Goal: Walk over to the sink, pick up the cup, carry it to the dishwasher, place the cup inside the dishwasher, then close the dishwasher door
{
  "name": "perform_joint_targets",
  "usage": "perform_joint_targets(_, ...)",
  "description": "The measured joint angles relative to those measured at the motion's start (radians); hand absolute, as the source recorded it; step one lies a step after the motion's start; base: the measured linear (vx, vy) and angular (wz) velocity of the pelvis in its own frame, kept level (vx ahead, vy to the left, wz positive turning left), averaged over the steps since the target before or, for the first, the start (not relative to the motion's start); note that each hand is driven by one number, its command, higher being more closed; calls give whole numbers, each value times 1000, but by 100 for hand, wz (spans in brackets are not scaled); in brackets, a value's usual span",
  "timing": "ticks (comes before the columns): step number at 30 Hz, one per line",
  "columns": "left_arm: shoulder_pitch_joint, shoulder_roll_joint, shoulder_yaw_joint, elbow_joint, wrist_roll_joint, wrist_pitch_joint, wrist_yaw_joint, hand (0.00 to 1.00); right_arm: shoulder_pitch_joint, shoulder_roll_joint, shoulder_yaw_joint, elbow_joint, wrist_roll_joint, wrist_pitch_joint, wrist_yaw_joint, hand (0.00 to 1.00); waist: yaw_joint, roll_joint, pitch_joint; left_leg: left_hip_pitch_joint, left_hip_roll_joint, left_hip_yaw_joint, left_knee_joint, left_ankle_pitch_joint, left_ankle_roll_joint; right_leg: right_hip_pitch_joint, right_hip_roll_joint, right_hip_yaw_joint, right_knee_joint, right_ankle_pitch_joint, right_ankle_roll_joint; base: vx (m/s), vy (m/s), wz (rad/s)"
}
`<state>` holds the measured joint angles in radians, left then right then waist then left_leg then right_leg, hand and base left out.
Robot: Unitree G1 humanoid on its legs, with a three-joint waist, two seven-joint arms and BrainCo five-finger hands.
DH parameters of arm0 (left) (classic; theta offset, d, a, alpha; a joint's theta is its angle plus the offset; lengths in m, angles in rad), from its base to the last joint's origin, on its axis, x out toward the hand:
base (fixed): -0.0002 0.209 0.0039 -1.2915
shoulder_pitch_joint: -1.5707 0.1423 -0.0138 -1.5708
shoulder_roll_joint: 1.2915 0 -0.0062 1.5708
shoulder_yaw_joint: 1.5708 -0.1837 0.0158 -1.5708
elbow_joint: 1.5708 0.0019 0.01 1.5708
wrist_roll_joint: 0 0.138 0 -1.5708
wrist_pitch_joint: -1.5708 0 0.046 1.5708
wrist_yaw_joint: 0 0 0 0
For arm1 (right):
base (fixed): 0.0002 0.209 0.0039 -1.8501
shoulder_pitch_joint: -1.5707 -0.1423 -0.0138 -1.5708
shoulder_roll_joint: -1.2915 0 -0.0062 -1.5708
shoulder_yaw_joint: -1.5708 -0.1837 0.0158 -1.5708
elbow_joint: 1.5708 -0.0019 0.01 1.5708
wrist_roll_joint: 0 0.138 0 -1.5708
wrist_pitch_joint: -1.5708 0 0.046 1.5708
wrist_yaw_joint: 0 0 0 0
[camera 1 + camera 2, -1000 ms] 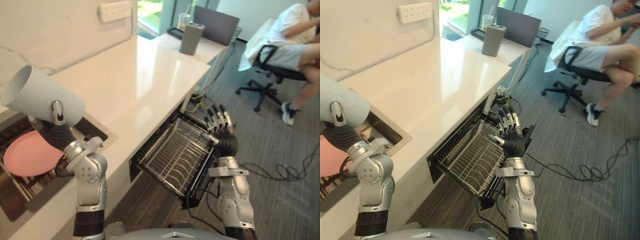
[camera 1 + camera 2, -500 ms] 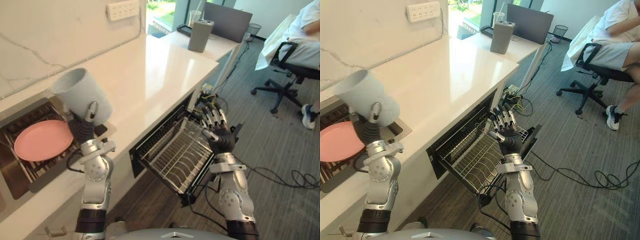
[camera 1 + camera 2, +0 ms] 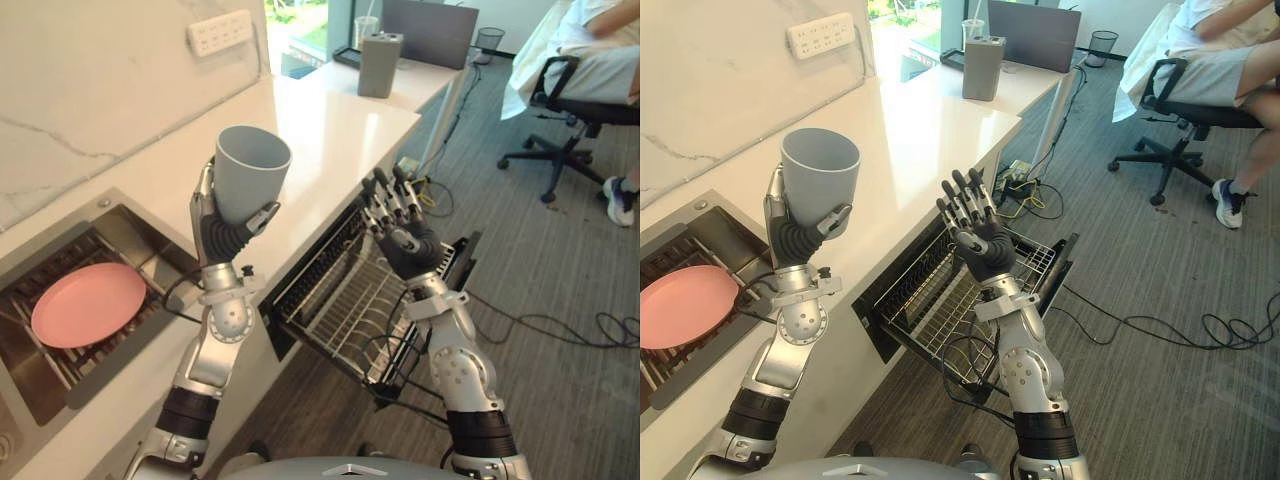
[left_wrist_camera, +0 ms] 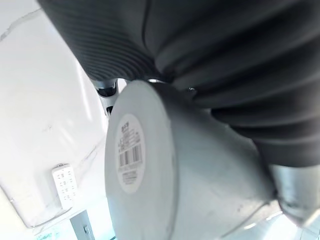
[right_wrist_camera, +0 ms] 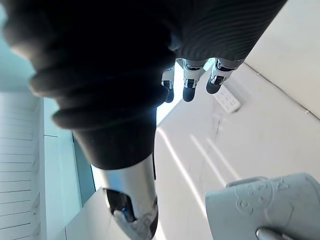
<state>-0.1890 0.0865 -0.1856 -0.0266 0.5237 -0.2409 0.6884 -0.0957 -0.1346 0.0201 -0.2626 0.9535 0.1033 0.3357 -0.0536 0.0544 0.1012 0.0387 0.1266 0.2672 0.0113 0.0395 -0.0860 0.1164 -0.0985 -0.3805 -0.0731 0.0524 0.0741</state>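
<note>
Grey cup [image 3: 250, 172] upright, above-left of the dishwasher rack [image 3: 340, 305] | my left hand [image 3: 228, 235] curled round its base | right hand [image 3: 405, 243] spread over the rack | I judge it rigid, smooth, breakable; grip the lower wall.

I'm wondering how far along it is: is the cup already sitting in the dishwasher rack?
No, the left hand holds the grey cup upright in the air, apart from the pulled-out wire rack.

Pale grey cup [image 3: 245, 173], pink plate [image 3: 88, 304], white counter [image 3: 310, 125]
</note>
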Motion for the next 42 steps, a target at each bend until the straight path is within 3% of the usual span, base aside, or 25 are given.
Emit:
perform_joint_targets(5, -41, 36, -61, 9, 150, 31, 32, 100, -9, -5, 22, 0, 41, 50, -22, 0, -4, 2, -1, -1, -6, 6, -25, 17, 3, -14, 0, 10, -7, 13, 0, -12, 9, -5)
perform_joint_targets(12, -110, 42, -100, 99, 169, 135, 115, 100, -90, -33, 103, -1, 62, 60, -92, 0, -10, 5, -4, -9, -13, -21, -36, 34, 7, -11, -2, -16, -7, 16, 0, -10, 14, 11)
perform_joint_targets(18, -113, 42, -162, 123, 168, 213, 128, 100, -143, -22, 212, 3, 59, 54, -227, 0, -4, 11, -8, -12, -18, -46, -68, 61, 11, -13, -3, -42, -7, 17, 0, -7, 9, 13)
perform_joint_targets(33, -186, 40, -296, 162, 189, 262, 137, 100, -214, -21, 297, 50, 21, 29, -443, 0, 13, 28, -29, -21, -23, -71, -87, 89, 15, -16, -4, -68, -10, 26, -2, -6, 4, 4)
perform_joint_targets(41, -188, 40, -312, 167, 189, 277, 199, 100, -274, 9, 342, 95, 0, 8, -532, 0, 27, 29, -30, -22, -22, -76, -87, 93, 15, -16, -3, -71, -14, 27, -4, -4, 1, 1)
perform_joint_targets(42, -188, 40, -312, 167, 189, 277, 205, 100, -277, 13, 348, 95, -1, 1, -541, 100, 28, 29, -30, -22, -23, -77, -88, 93, 15, -16, -3, -72, -14, 28, -4, 0, 0, 0)
